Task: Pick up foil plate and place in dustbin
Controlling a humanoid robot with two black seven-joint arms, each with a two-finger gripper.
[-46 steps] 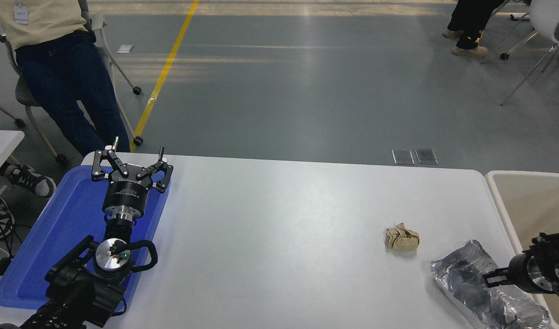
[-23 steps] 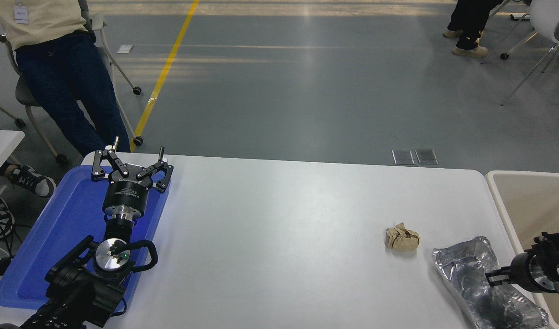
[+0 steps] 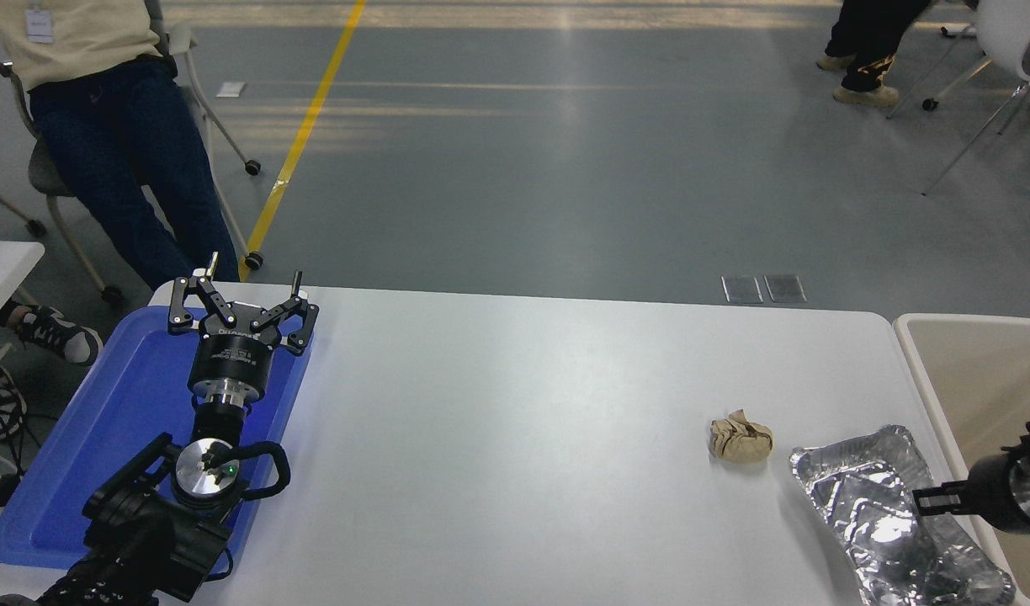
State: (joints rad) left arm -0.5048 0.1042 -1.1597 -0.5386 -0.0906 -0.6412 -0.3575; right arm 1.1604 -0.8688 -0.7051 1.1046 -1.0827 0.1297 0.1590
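Note:
The foil plate (image 3: 868, 497) is a crinkled silver tray at the table's front right corner, its inside facing up. My right gripper (image 3: 931, 501) comes in from the right edge and is shut on the plate's right rim. The arm hides part of that rim. The dustbin (image 3: 906, 345) is a beige bin right of the table, just beyond the plate. My left gripper (image 3: 246, 284) is parked at the lower left over a blue tray, open and empty.
A small crumpled brown paper ball (image 3: 740, 439) lies on the white table (image 3: 523, 421), just left of the plate. The blue tray (image 3: 103, 421) lies at the left edge. A seated person (image 3: 103, 109) is at the far left, another's legs (image 3: 860, 50) at the far right.
The foil plate has turned from tilted and dark to lying open side up. My right gripper has risen a little. The left arm is still.

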